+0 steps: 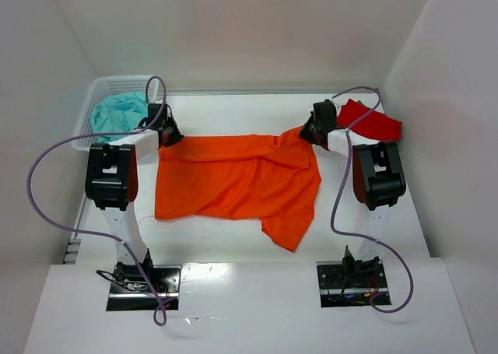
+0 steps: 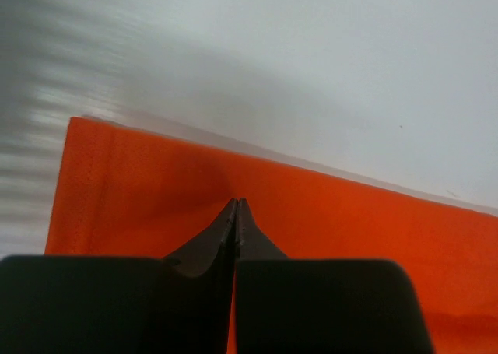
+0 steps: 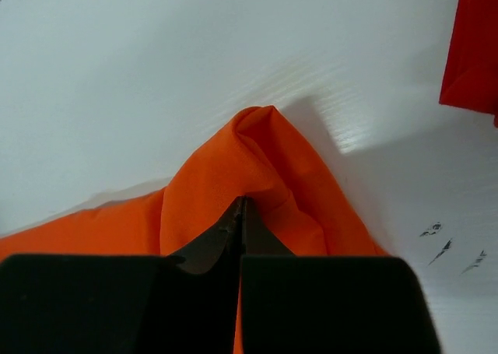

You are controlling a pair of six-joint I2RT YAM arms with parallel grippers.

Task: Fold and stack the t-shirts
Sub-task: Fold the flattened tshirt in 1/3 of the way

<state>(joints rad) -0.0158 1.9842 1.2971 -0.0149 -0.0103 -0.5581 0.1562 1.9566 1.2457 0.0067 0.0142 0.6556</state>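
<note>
The orange t-shirt [image 1: 241, 179] lies spread across the middle of the table, with a loose flap hanging toward the near right. My left gripper [image 1: 166, 133] is shut on its far left corner; in the left wrist view the shut tips [image 2: 236, 205] pinch the flat orange cloth [image 2: 156, 191]. My right gripper [image 1: 313, 128] is shut on its far right corner; in the right wrist view the tips [image 3: 242, 202] pinch a raised peak of orange cloth [image 3: 257, 148]. The red t-shirt [image 1: 372, 120] lies folded at the far right, behind the right gripper, and shows in the right wrist view [image 3: 475, 50].
A white mesh basket [image 1: 97, 97] stands at the far left with a teal cloth [image 1: 117, 113] in it. White walls enclose the table on three sides. Purple cables loop beside both arms.
</note>
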